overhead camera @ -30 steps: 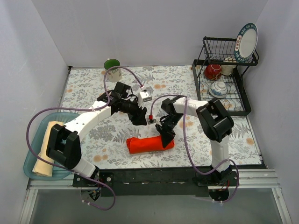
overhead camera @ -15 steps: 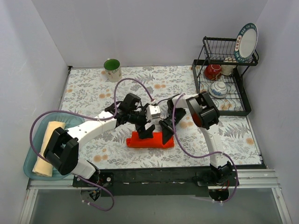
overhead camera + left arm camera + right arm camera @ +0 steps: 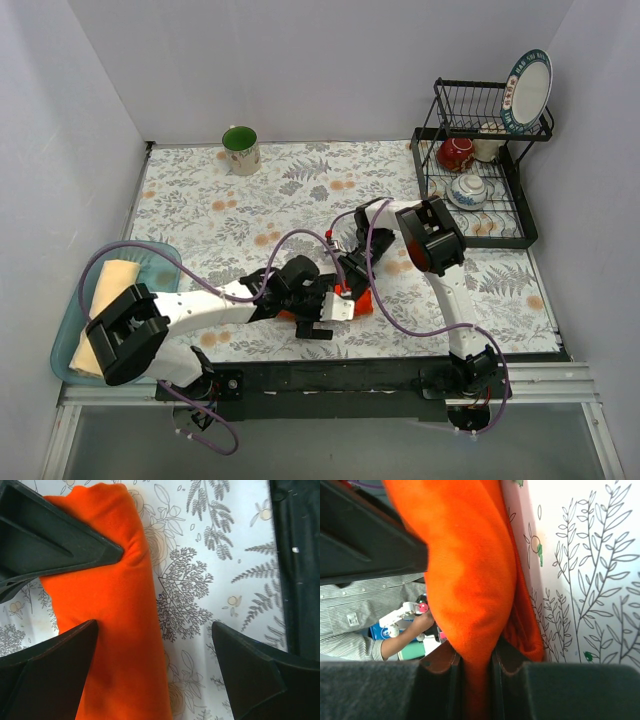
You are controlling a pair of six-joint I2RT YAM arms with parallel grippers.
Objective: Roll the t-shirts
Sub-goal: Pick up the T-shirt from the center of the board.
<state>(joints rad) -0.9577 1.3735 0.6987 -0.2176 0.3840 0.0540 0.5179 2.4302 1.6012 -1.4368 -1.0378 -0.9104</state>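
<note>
The orange-red t-shirt (image 3: 362,300) lies rolled near the table's front middle, mostly hidden under both grippers in the top view. In the left wrist view the roll (image 3: 115,630) runs top to bottom. My left gripper (image 3: 155,675) is wide open over it, one finger on the cloth and the other over the tablecloth beside it; it also shows in the top view (image 3: 325,315). My right gripper (image 3: 477,680) is shut on a fold of the orange shirt (image 3: 470,580); in the top view it (image 3: 350,283) is at the roll's far side. The cream-yellow shirt (image 3: 100,305) lies rolled in the teal tray (image 3: 165,258).
A green mug (image 3: 240,148) stands at the back left. A black dish rack (image 3: 480,190) with bowls and a plate stands at the back right. The table's black front edge (image 3: 300,580) runs close beside the roll.
My left arm has swung from the middle of the table down toward the front edge and now covers the roll's near side. My right gripper stays on the shirt.
</note>
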